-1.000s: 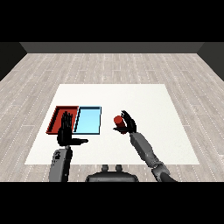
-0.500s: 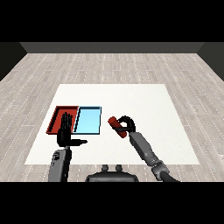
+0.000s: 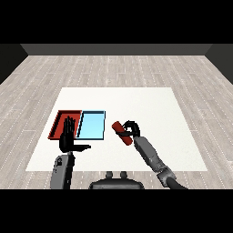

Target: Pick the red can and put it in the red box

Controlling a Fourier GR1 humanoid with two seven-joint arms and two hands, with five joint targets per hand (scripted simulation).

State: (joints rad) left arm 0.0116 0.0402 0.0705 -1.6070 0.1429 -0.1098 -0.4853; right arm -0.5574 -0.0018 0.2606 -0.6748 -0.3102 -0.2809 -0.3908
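The red tray [image 3: 58, 124] lies far left, its near edge partly behind the left hand [image 3: 69, 139], whose fingers are straight and hold nothing. Right of the blue tray [image 3: 91, 125], the right hand [image 3: 131, 130] curls round the can [image 3: 122, 133]. The can's long axis is tilted, and the red tray lies left of it, beyond the blue tray.

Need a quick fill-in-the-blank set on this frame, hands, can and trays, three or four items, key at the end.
1. The red can is held by the robot's ____ robot hand.
2. The can lies to the right of the ____ tray, not in either tray.
3. The red tray sits on the ____ side of the light blue one.
4. The left robot hand has straight fingers and holds ____.

Missing words: right; light blue; left; nothing
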